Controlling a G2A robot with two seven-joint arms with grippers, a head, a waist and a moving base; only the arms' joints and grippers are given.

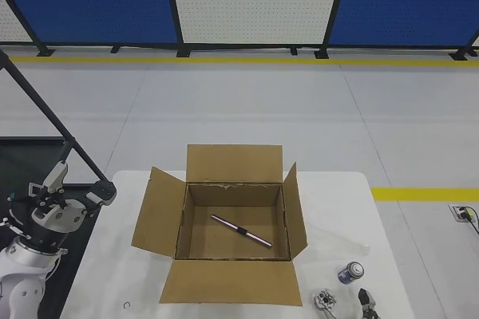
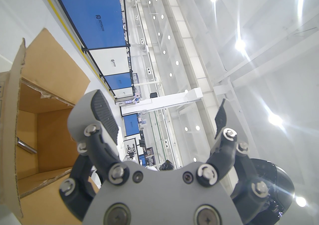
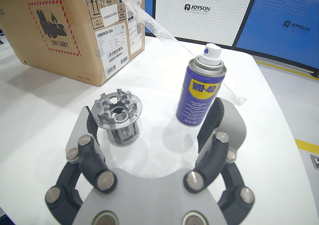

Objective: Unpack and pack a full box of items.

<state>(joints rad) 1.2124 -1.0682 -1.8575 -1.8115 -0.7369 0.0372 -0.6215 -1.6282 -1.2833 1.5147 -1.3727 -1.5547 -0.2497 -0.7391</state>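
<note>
An open cardboard box (image 1: 233,275) stands mid-table with all flaps spread; a slim dark rod (image 1: 241,230) lies on its floor, and its tip (image 2: 26,147) shows in the left wrist view. To the box's right, near the table's front, stand a blue spray can (image 3: 201,88) and a metal hub part (image 3: 117,117). My right gripper (image 3: 153,111) hangs open low over the table just in front of them, with the hub close beside one finger. My left gripper (image 2: 160,101) is open and empty beyond the table's left edge, tilted upward beside the box (image 2: 49,111).
A strip of clear tape (image 3: 154,26) trails from the box's side down onto the white table (image 1: 128,263) behind the can. A small ring (image 1: 126,305) lies near the front left. A dark frame stands left of the table.
</note>
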